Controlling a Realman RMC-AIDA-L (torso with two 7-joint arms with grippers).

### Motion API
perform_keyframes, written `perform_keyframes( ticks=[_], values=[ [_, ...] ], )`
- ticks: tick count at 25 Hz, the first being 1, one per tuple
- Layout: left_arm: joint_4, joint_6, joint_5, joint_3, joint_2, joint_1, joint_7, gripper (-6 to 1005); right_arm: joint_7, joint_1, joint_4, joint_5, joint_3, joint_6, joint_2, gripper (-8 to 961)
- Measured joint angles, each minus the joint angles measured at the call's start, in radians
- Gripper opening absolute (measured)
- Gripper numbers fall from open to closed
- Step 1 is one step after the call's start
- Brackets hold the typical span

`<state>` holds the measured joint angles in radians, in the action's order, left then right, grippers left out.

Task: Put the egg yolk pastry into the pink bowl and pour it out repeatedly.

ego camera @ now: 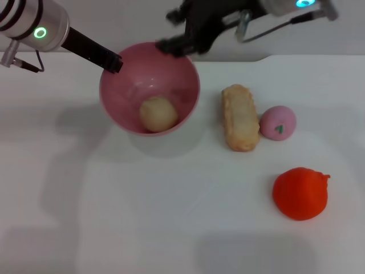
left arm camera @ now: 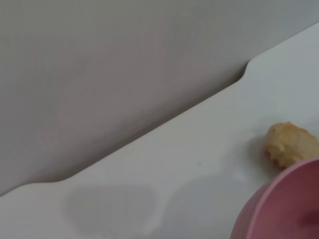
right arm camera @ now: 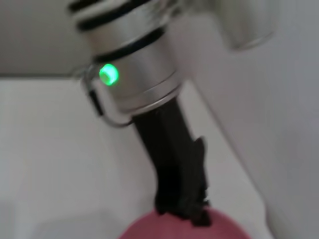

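The pink bowl (ego camera: 117, 94) is held in the air, left of the table's middle. The pale egg yolk pastry (ego camera: 158, 113) lies inside it, against the near wall. My left gripper (ego camera: 116, 63) is shut on the bowl's far-left rim. The right wrist view shows that same left gripper (right arm camera: 182, 206) clamped on the bowl's rim (right arm camera: 169, 226). My right gripper (ego camera: 165, 29) hangs above the bowl's far rim, open and holding nothing. In the left wrist view the bowl's wall (left arm camera: 284, 209) fills the corner nearest the camera.
A long golden-brown bread piece (ego camera: 239, 117) lies right of the bowl, and its end (left arm camera: 291, 144) shows past the bowl's wall. Beside it sits a pink ball with a green mark (ego camera: 278, 122). An orange-red lump (ego camera: 300, 193) is at the front right.
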<state>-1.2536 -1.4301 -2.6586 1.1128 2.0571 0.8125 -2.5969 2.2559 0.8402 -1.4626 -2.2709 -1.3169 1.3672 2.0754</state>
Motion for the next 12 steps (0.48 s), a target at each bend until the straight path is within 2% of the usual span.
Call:
perform_keyframes(
  ticks=[3, 5, 9, 12],
  values=[
    [0.008, 0.019, 0.001, 0.000, 0.000, -0.004, 0.009, 43, -0.103, -0.136, -0.067, 0.198, 0.099, -0.060, -0.001, 447],
    [0.013, 0.029, 0.001, 0.000, -0.001, -0.004, 0.014, 43, -0.235, -0.243, -0.059, 0.428, 0.191, -0.093, -0.003, 508],
    [0.015, 0.058, 0.000, 0.001, -0.001, -0.004, 0.016, 43, -0.642, -0.423, 0.103, 0.986, 0.284, -0.102, -0.002, 666],
    [0.016, 0.077, 0.000, 0.002, -0.001, -0.001, 0.026, 43, -0.956, -0.514, 0.267, 1.306, 0.282, -0.076, -0.001, 666]
  ],
)
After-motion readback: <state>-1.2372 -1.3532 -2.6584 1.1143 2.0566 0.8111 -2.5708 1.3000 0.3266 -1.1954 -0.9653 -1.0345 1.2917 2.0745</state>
